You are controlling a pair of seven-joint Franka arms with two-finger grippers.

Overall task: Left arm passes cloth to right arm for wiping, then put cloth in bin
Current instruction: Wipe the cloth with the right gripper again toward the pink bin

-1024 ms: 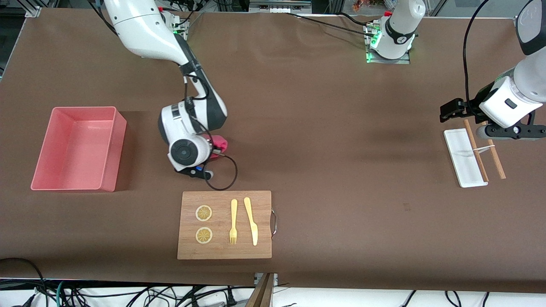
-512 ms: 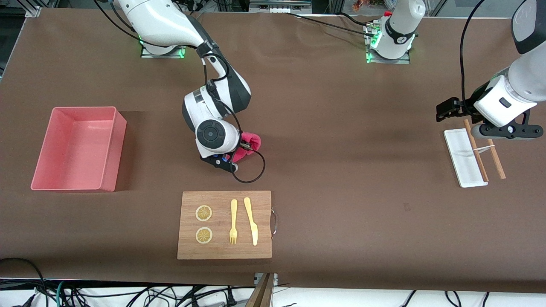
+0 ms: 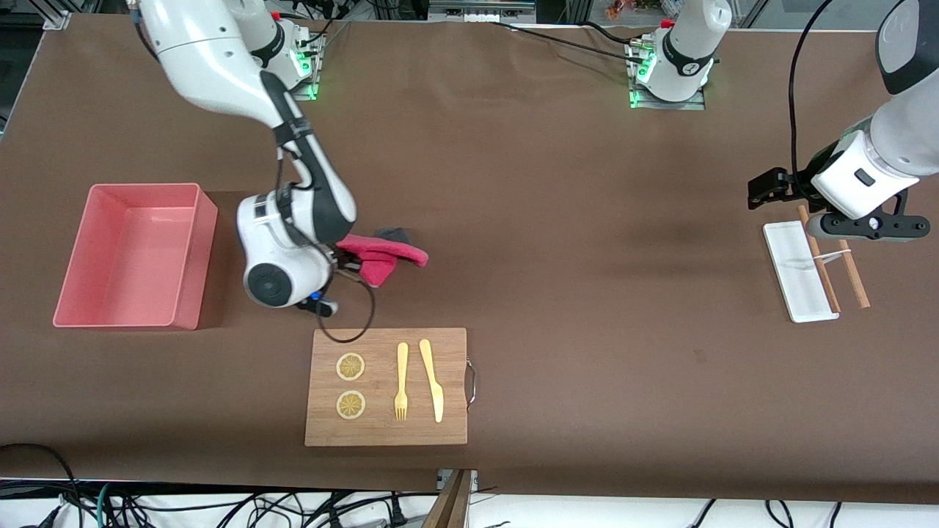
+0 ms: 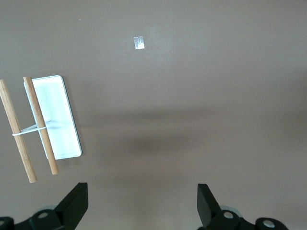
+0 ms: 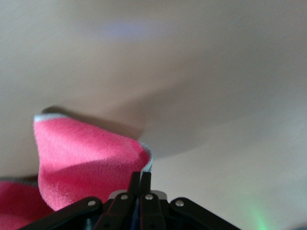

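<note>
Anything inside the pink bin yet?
No. The bin shows only its bare pink floor, with no part covered. The cloth is on the table behind the board, to the right of the bin, pinched in the right end effector.

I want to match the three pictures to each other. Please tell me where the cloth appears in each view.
Front view: the cloth trails on the table from the right pincer, between the bin and the table's middle.
Left wrist view: not in it.
Right wrist view: the cloth is pinched in the shut fingers.
Shared landmark: the brown table, seen in all three.
</note>
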